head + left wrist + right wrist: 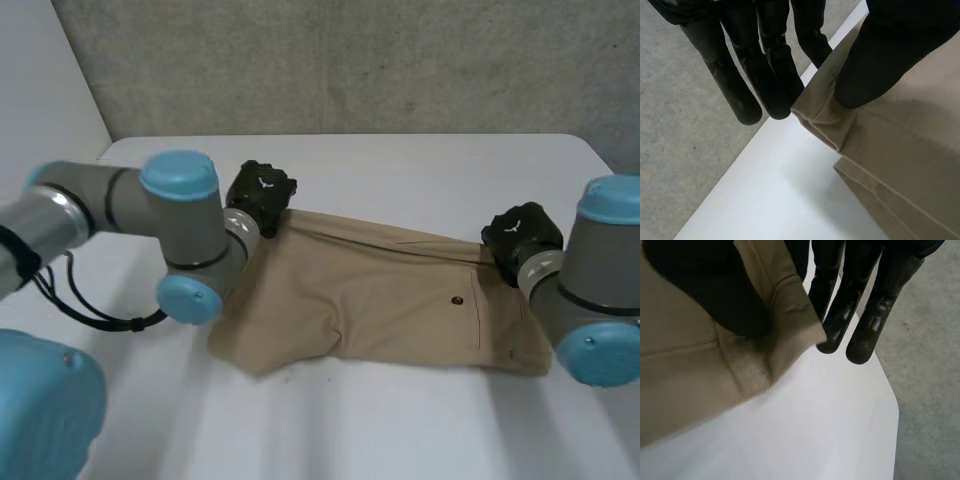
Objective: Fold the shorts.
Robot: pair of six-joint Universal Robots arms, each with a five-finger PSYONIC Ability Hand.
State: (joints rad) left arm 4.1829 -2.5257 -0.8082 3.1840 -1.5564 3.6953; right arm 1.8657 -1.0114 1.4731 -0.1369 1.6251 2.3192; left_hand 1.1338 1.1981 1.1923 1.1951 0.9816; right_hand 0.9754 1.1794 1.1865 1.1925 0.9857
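Shorts [380, 300] were pinched thumb-to-fingers at both far corners by left robot hand [262, 190] and right robot hand [518, 232]; shallow edge holds could slip on lifting, skewing the fold.

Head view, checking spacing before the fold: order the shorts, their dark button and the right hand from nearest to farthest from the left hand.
1. Shorts: corner pinched by the left hand.
2. Button: on the cloth, past its middle.
3. Right hand: at the opposite corner.
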